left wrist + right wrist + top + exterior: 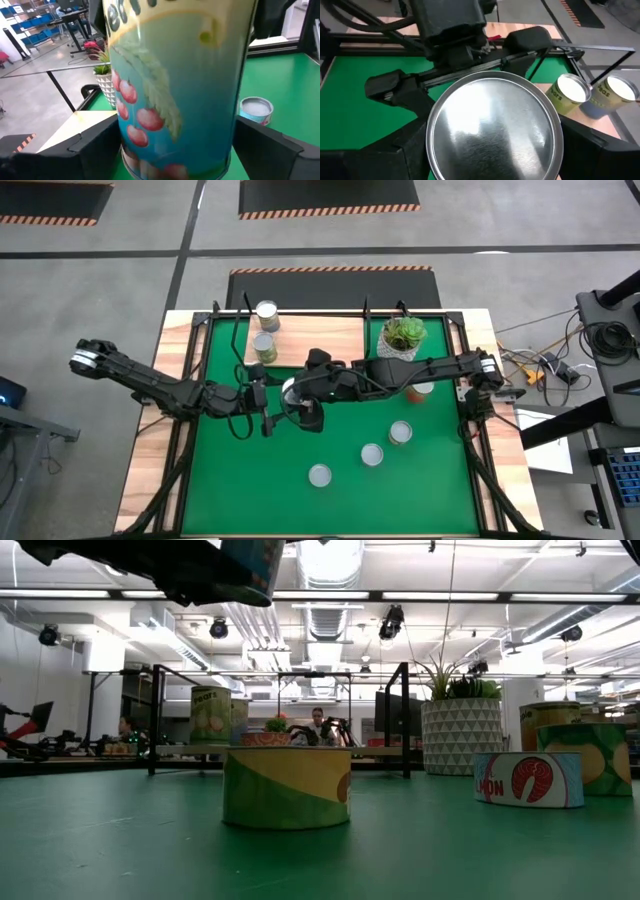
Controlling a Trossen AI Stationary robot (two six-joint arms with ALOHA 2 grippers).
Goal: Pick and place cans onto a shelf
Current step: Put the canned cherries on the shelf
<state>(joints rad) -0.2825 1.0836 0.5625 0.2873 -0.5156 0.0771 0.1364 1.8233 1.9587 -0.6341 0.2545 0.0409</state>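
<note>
A tall can with a blue label showing red cherries [175,100] and a silver top [492,125] is held up between both grippers over the mat's middle [290,390]. In the low view it is high above the mat [245,570]. My left gripper [177,150] comes in from the left and my right gripper [495,155] from the right. Each has a finger on either side of the can. Two cans [266,312] [263,346] stand on the light-wood shelf [320,340]. My left gripper pinches the can's side wall [127,145] between its two fingers, coming at it roughly level from the table's left. The can stands upright, lifted clear of the mat. My right gripper has its fingers [400,155] on either side of the can's top rim [435,140], coming from the right and slanting down.
Three cans [400,432] [372,453] [319,475] stand on the green mat at the near right. An orange can [420,390] stands under the right arm. A potted plant [402,335] stands at the shelf's right end. The shelf's black wire frame [405,720] rises at the back.
</note>
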